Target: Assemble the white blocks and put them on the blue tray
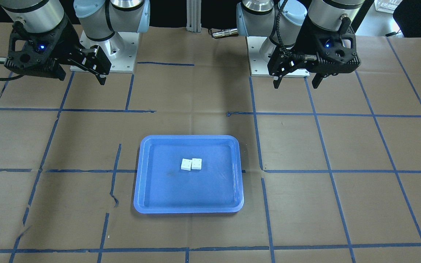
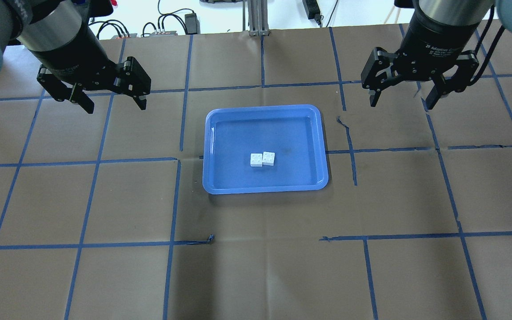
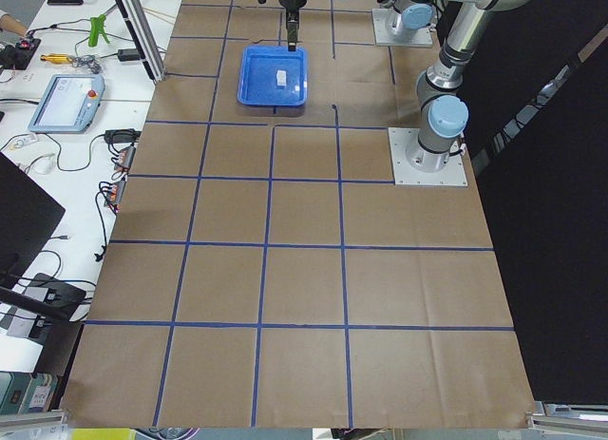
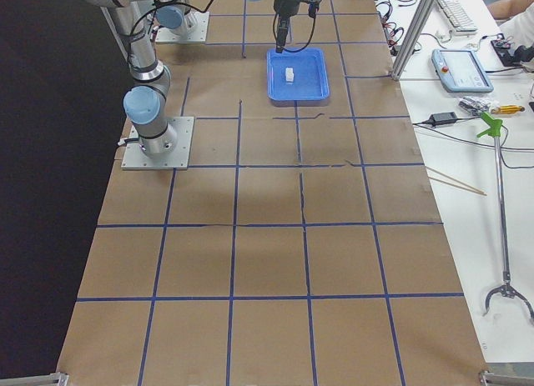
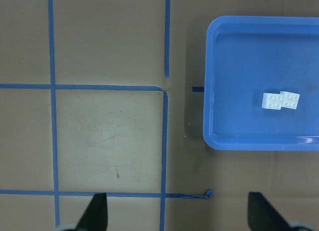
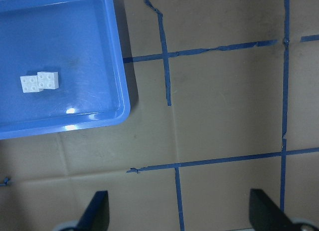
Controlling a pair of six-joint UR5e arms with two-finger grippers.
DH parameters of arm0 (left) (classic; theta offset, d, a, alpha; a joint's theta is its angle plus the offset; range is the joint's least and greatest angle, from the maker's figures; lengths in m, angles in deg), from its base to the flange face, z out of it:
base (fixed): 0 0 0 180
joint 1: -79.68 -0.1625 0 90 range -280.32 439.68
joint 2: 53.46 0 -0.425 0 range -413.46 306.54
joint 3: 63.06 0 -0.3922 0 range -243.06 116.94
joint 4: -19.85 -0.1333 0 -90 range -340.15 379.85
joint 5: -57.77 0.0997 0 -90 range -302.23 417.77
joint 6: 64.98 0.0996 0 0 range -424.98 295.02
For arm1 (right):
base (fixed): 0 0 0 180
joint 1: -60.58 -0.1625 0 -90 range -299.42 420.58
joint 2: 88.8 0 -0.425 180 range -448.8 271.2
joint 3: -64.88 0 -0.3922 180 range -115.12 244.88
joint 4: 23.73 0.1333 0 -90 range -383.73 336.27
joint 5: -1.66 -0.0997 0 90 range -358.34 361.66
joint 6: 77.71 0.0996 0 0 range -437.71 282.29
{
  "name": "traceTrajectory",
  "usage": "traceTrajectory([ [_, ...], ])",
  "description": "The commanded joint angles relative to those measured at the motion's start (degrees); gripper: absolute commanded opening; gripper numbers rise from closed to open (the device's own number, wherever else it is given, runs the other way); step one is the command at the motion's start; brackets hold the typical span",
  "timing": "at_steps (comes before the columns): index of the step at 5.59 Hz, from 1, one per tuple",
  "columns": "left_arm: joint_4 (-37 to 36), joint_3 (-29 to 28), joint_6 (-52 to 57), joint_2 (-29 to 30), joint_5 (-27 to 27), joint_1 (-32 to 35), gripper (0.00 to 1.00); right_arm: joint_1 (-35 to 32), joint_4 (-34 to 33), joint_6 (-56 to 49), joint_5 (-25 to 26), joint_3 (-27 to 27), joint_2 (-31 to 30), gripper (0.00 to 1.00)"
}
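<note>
Two white blocks (image 2: 262, 159) lie on the blue tray (image 2: 265, 108), studs up, a little toward 6 o'clock from the tray's middle in the overhead view. The pair touch side by side. The brick on the 3 o'clock side sits slightly nearer 12 o'clock than its partner and appears to overlap its edge. Whether the two are clipped together cannot be told.

Neither arm is touching the blocks or the tray. The left gripper (image 2: 116, 107) hangs above the table (image 2: 256, 266) at 10 o'clock from the tray, well apart from it. Its jaws are spread wide and hold nothing. The right gripper (image 2: 401, 104) hangs at 2 o'clock from the tray, also well apart, with its jaws just as wide and bare.

In the left wrist view the tray fills the 2 o'clock corner, with the blocks toward its 3 o'clock side. The two dark fingertips (image 5: 97, 213) stand far apart along the 6 o'clock edge over bare paper. In the right wrist view the tray is at 10 o'clock, with the bricks near that view's 9 o'clock edge. The fingers there are again wide-set at the bottom of the view.

The table is covered in brown paper, which strips of blue tape (image 2: 100, 162) mark into squares. The tray straddles one line of tape.
</note>
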Motion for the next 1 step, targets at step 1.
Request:
traceTrajectory([
  [1, 0.0, 0.1, 0.0, 0.0, 0.0, 0.0, 0.99, 0.0, -0.2, -0.1, 0.3, -0.2, 0.0, 1.00],
])
